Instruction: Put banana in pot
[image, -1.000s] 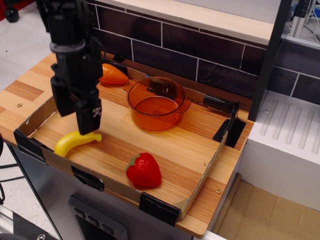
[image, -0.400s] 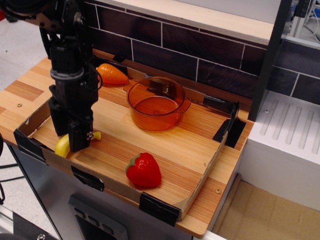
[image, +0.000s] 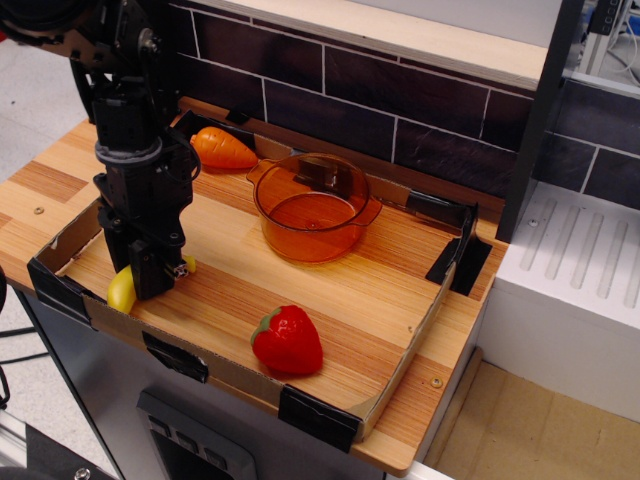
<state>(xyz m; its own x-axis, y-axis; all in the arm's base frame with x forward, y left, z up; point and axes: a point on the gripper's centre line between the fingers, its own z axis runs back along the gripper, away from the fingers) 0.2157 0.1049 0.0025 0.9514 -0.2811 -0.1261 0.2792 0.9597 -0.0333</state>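
Sitting nearest on the tray (image: 395, 375) is a strawberry (image: 288, 340), out of the way. At the front-left corner, gripper (image: 150, 285) is down over the banana (image: 121, 289), only yellow ends showing either side of it, so likely set for a grasp; can't tell if fingers are apart or clamped, body hides them. Banana lies flat on the wood, well apart from the pot (image: 313, 207), which stands upright and empty mid-tray, open for the drop. Carrot (image: 224, 149) at the back by the tile wall (image: 330, 95).
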